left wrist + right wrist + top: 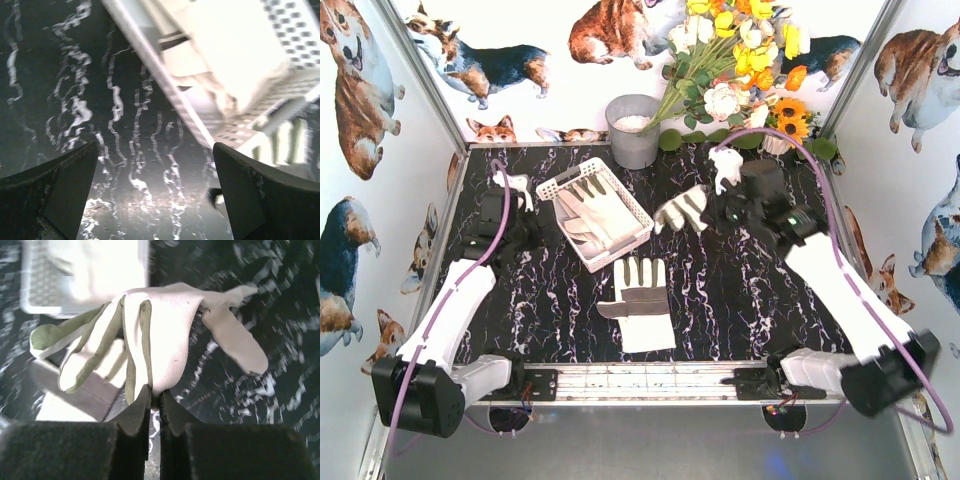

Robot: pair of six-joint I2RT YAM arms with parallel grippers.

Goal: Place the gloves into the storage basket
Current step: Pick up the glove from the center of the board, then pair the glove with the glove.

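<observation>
Cream fabric with grey-green palm strips, limp and folded: glove (165,325) pinched between closed right fingers (131,415), hanging above worktop (740,290) just right of basket (625,195). Carry left past the rim, lower well inside, then release without draping any part over the edge. Left fingers (55,190) spread wide, empty, beside basket. Second glove (640,300) flat on worktop.

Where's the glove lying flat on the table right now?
Top view: the flat glove lies centre-front on the table, just on the near side of the storage basket, its fingers pointing toward it.
</observation>
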